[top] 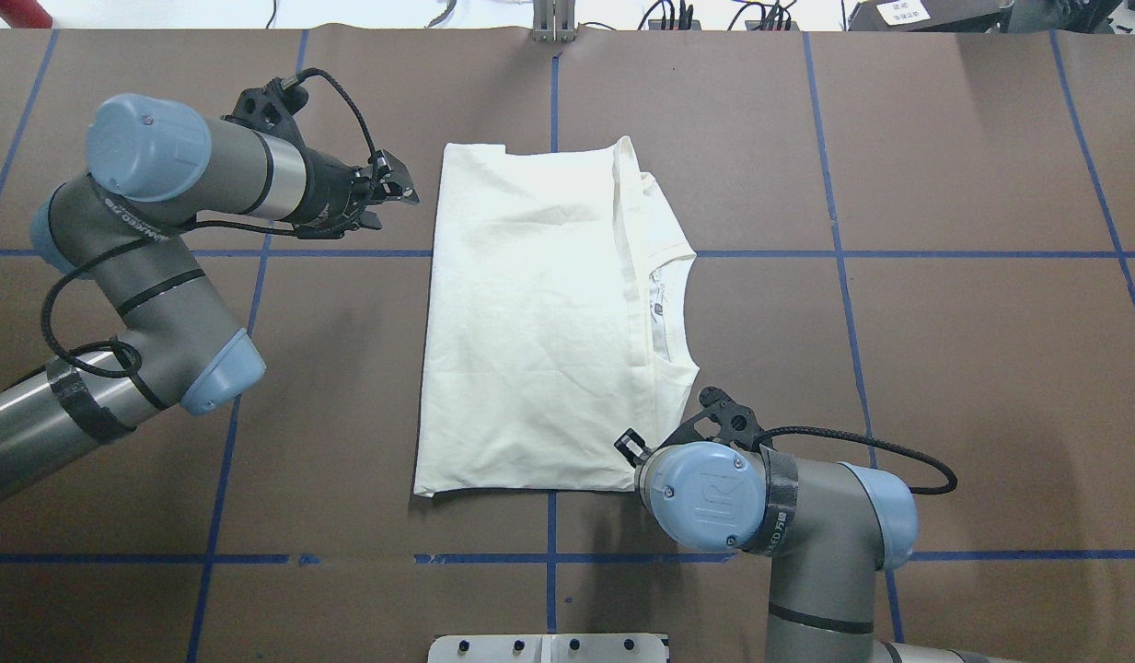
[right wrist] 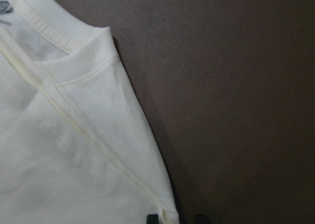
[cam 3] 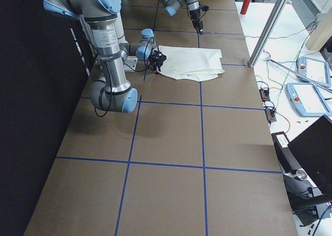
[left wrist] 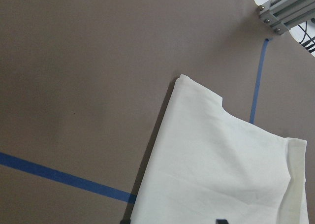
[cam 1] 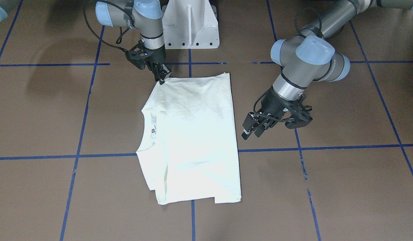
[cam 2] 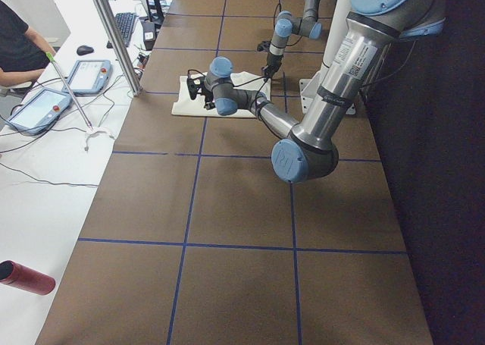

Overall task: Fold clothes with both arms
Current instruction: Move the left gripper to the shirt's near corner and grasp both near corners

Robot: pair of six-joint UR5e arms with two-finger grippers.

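The cream-white shirt (cam 1: pixel 196 134) lies flat and folded into a rectangle on the brown table, also in the overhead view (top: pixel 530 322). Its ribbed collar (top: pixel 668 304) faces my right side. A small print shows just inside it. My left gripper (cam 1: pixel 251 130) is open and empty, hovering just off the shirt's edge opposite the collar. My right gripper (cam 1: pixel 162 77) sits low at the shirt's shoulder corner nearest my base (top: pixel 630 447). In the right wrist view its fingertips (right wrist: pixel 152 218) stand a little apart with that corner (right wrist: pixel 170 215) between them.
The white pedestal (cam 1: pixel 189 23) stands just behind the shirt. Blue tape lines (cam 1: pixel 75 155) grid the table. A metal post (top: pixel 553 23) is at the far edge. Beyond it a bench holds tablets (cam 2: pixel 45 106), and a red bottle (cam 3: pixel 245 1) lies near one end.
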